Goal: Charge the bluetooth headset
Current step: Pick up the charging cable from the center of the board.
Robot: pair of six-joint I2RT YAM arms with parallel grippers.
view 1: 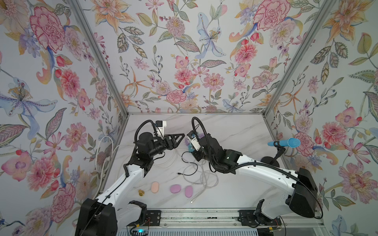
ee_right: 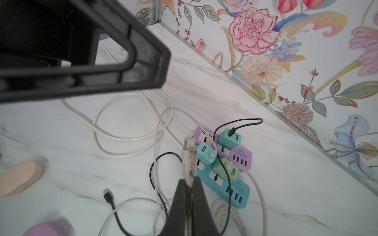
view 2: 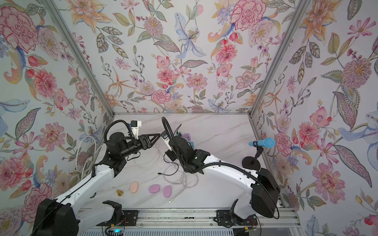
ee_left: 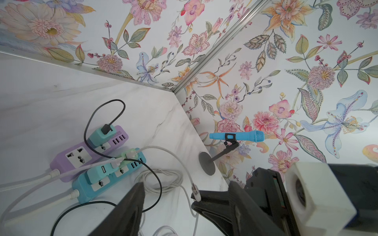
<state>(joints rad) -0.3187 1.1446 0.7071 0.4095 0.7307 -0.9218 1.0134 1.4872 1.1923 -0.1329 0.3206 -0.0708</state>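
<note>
Closest to the front rail, on the white marble-look tabletop (view 1: 235,126), lie a small brass-coloured knob (view 1: 141,192), a peach oval case (view 1: 155,187) and two purple oval cases (view 1: 175,188). These look like headset cases, though I cannot tell which one is meant. All three sit well apart from both grippers. Near the purple pair a loose white cable end (view 1: 191,201) rests on the table.

Behind them a tangle of white cable loops (view 1: 201,177) spreads between the cases and the arms. A thin black cable's free plug (ee_right: 108,194) lies beside it.

Further back, the right gripper (ee_right: 189,181) is clamped tight on a white USB-C plug (ee_right: 189,157), which sticks out past its fingertips above the table. The plug's lead arcs back to a pale green adapter (ee_left: 131,153). The left gripper (ee_left: 187,185) has its jaws wide apart and holds nothing; in its wrist view the right gripper's tip shows between them.

Beyond both sit a teal power strip (ee_left: 88,188) and a purple power strip (ee_left: 67,161), touching and crowded with adapters. The black cable is plugged into a teal adapter on the purple strip. At the right edge stands a blue microphone (view 1: 285,142) on a black stand (view 1: 277,152), against the floral wall (view 1: 184,61).
</note>
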